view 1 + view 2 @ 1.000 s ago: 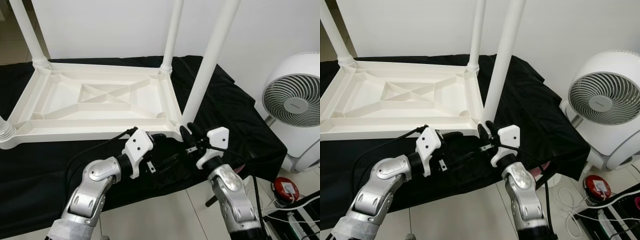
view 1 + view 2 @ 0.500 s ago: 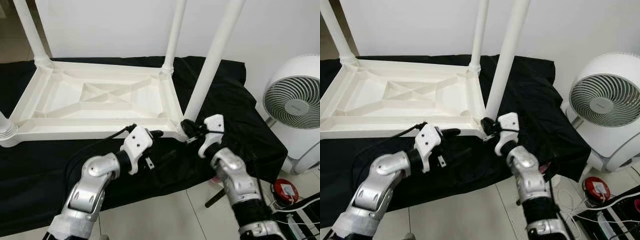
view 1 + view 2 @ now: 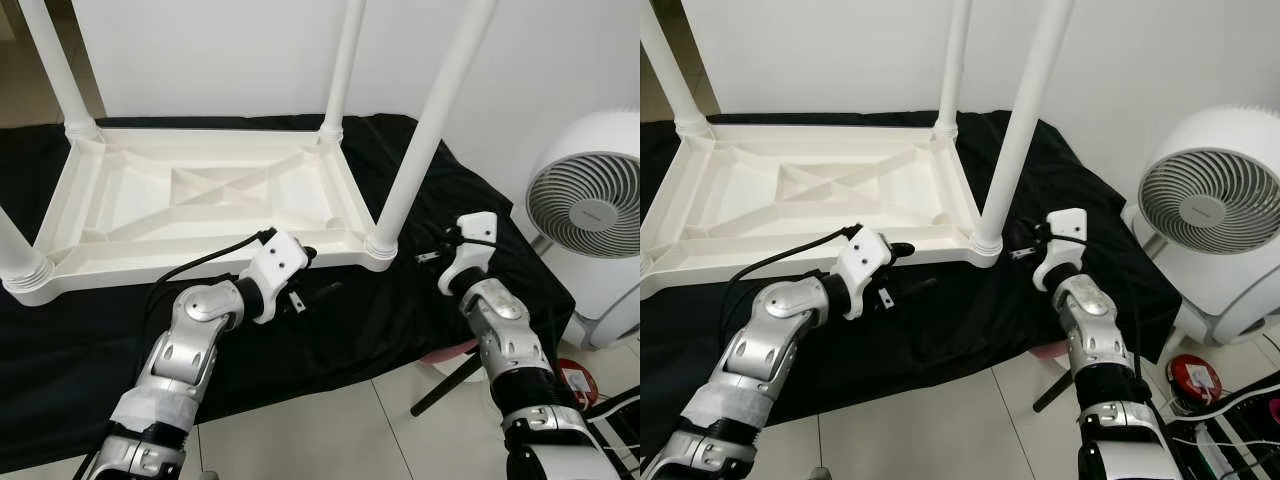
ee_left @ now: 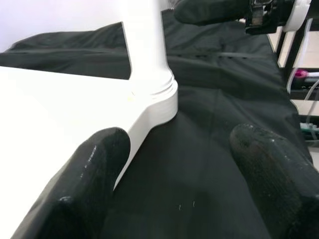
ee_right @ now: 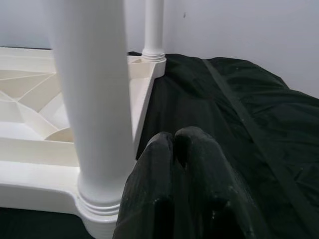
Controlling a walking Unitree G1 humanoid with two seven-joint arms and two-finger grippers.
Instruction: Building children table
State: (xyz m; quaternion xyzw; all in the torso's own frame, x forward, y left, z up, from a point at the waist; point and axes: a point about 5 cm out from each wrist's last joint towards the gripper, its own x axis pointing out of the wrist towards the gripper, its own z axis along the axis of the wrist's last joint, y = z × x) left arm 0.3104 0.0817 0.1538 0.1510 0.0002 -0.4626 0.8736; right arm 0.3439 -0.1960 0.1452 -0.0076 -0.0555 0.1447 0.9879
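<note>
A white plastic children's table (image 3: pixel 120 262) lies upside down on a black cloth (image 3: pixel 450 200), with its legs pointing up. The near right leg (image 3: pixel 425 125) stands in its corner socket (image 3: pixel 381 246). My left gripper (image 3: pixel 318 272) is open, low over the cloth just in front of the table's near rim, left of that socket. In the left wrist view its two fingers (image 4: pixel 97 169) spread wide, facing the socket (image 4: pixel 159 99). My right gripper (image 3: pixel 432 254) is shut with nothing in it, a little right of the leg's base. The right wrist view has its fingertips (image 5: pixel 174 144) pressed together beside the leg (image 5: pixel 92 99).
A white fan (image 3: pixel 590 205) stands at the right beside the cloth. On the tiled floor (image 3: pixel 330 440) at the lower right lie a black rod (image 3: pixel 447 383), a pink object (image 3: pixel 447 355), a red disc (image 3: pixel 577 380) and cables. A white wall rises behind the table.
My right gripper has drawn back from the near right leg's base and moved to the right. My left gripper has edged up toward the table's rim. The leg looks about as upright as before.
</note>
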